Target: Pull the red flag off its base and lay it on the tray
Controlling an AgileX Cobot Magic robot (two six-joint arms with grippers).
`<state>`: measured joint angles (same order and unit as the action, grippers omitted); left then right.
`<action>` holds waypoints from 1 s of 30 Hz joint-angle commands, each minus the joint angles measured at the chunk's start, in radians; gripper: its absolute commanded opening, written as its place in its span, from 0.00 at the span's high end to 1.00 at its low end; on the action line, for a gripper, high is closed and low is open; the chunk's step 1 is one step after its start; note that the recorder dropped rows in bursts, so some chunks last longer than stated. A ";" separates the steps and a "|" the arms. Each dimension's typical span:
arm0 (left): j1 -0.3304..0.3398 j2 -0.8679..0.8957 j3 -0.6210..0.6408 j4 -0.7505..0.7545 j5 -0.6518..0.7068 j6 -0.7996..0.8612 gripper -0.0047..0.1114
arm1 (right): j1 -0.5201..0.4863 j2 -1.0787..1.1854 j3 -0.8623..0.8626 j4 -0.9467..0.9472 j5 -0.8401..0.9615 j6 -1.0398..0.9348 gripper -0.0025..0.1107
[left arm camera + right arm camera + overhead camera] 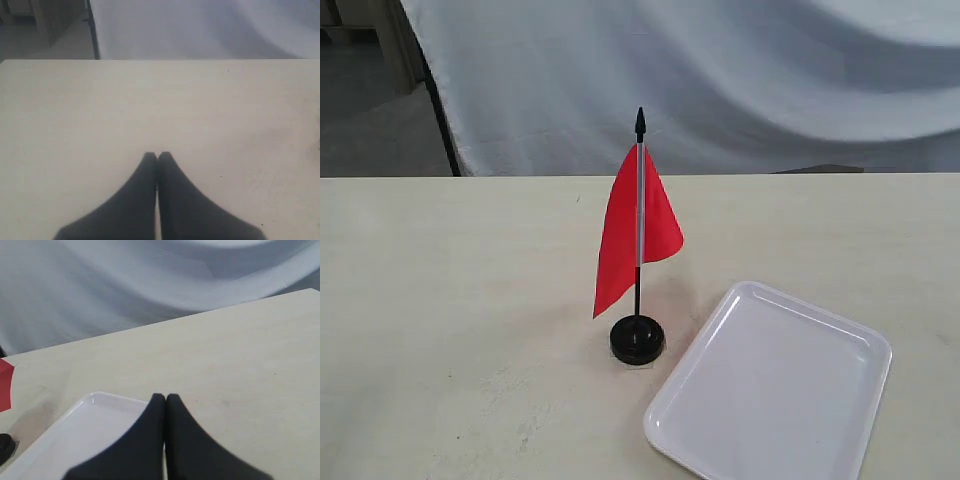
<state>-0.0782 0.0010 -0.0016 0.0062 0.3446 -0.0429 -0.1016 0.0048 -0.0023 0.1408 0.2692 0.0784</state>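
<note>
The red flag (635,232) stands upright in the round black base (637,339) at the middle of the table, its black tip pointing up. To its right lies the white tray (775,385) with nothing in it. Neither gripper shows in the exterior view. My left gripper (157,156) is shut on nothing, over bare tabletop. Shut and holding nothing too, my right gripper (165,397) is held high on the near side of the table. A sliver of the red flag (5,385) and an edge of the base (5,446) show at that view's border.
The light wooden table (440,300) ends at a far edge with a draped white cloth (740,70) behind it. A black stand leg (442,120) rises at the back left.
</note>
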 commanded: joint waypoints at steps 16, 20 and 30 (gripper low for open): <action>-0.004 -0.001 0.002 0.000 -0.003 0.001 0.96 | -0.001 -0.005 0.002 -0.006 -0.503 0.003 0.98; -0.004 -0.001 0.002 0.000 -0.003 0.001 0.96 | -0.001 -0.005 0.002 -0.006 -0.717 0.003 0.98; -0.004 -0.001 0.002 0.000 -0.003 0.001 0.96 | -0.001 -0.005 0.002 -0.006 -0.806 0.298 0.98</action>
<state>-0.0782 0.0010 -0.0016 0.0062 0.3446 -0.0429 -0.1016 0.0048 -0.0023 0.1408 -0.5259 0.3023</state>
